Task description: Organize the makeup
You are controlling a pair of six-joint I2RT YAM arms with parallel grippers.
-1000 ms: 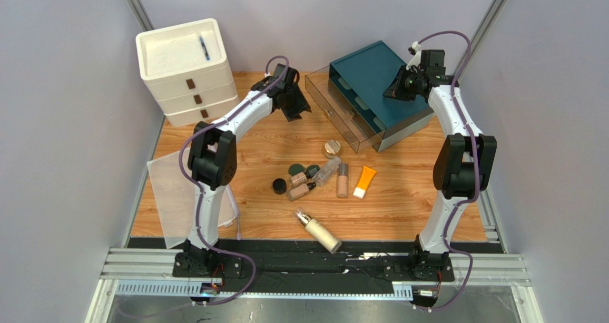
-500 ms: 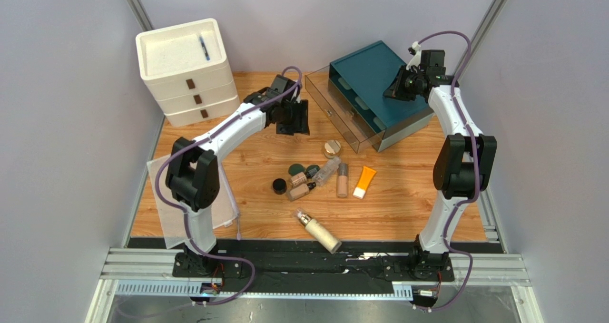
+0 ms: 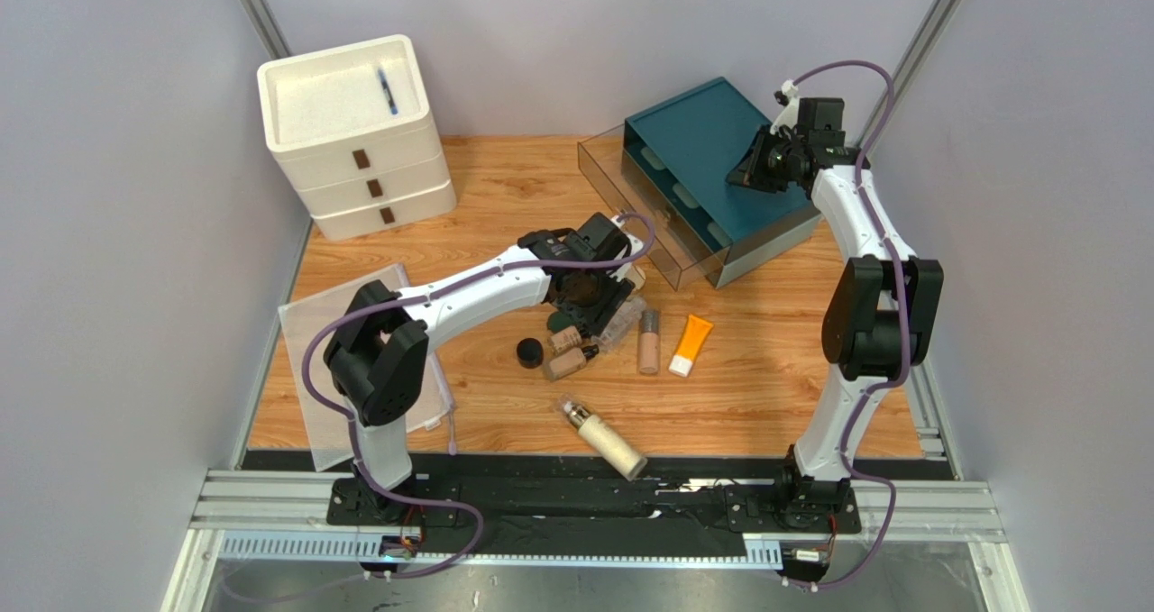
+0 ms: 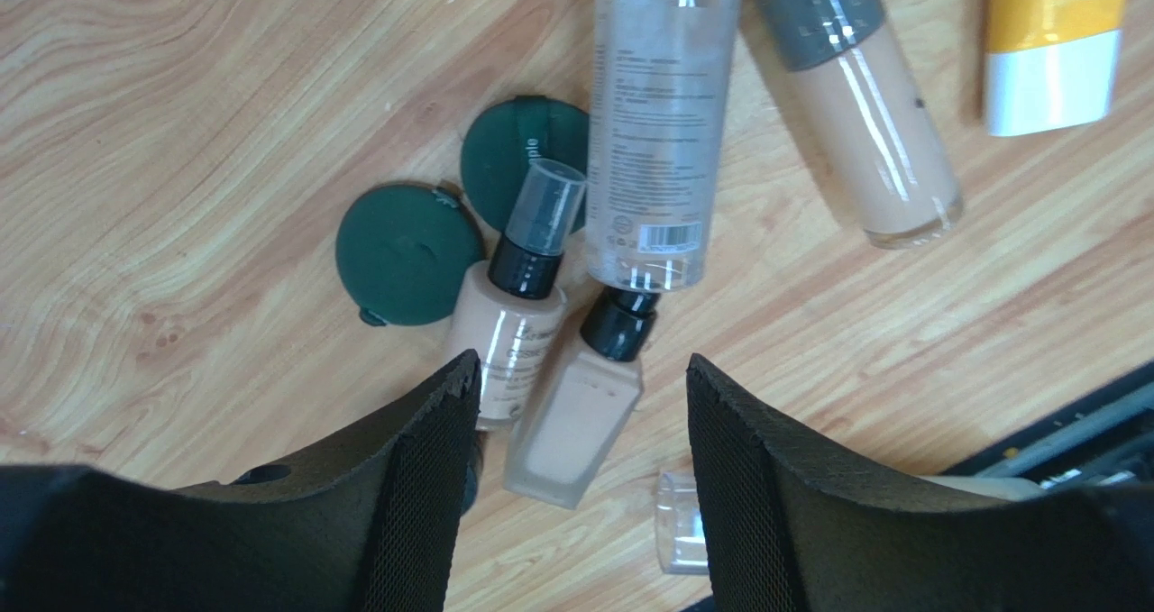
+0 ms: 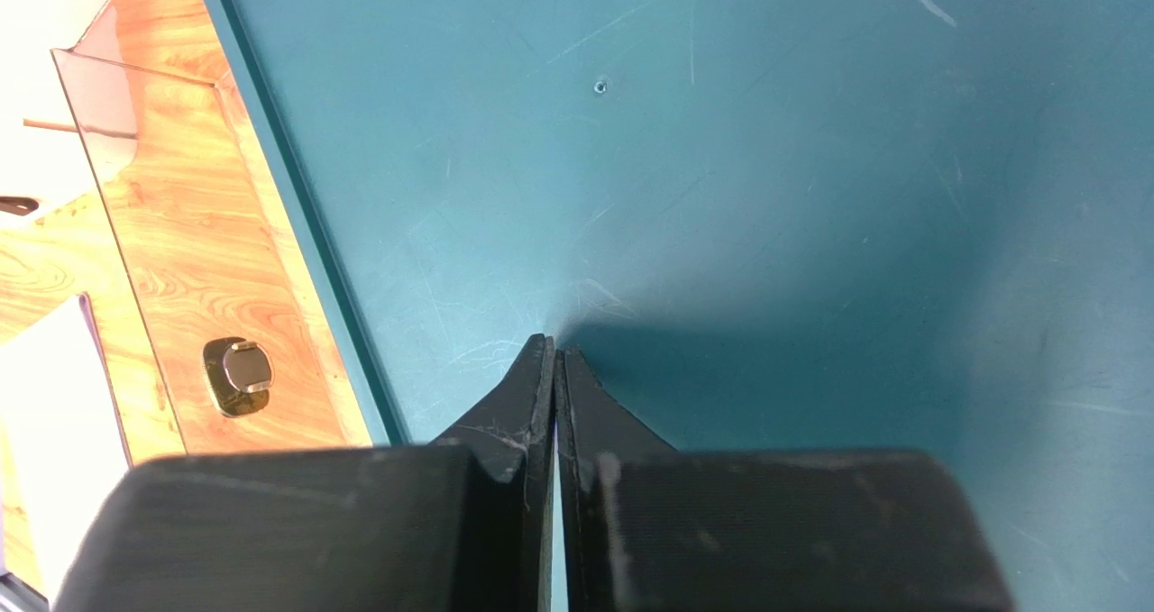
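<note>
The makeup lies in a loose heap on the middle of the wooden table, in front of the teal drawer box. The left gripper hangs over the far side of this heap with its jaws well apart and nothing held between them. In its wrist view the left gripper frames two beige bottles with black caps, which lie side by side and touch. Two dark green compacts sit just beyond them, one partly under the neck of a bottle. A clear bottle lies with its base against the bottle caps, and a beige tube with a grey cap lies beside it. The orange tube lies a little apart, further out.

From above, the black jar sits at the left edge of the heap, and the cream pump bottle lies on its side, apart from the rest and nearer the arm bases.

The right gripper is closed, fingertips pressed together on nothing, with the tips on the top of the teal box. A clear drawer stands pulled out of that box.

A white drawer unit stands at the far left corner with a blue pen in its top tray
</note>
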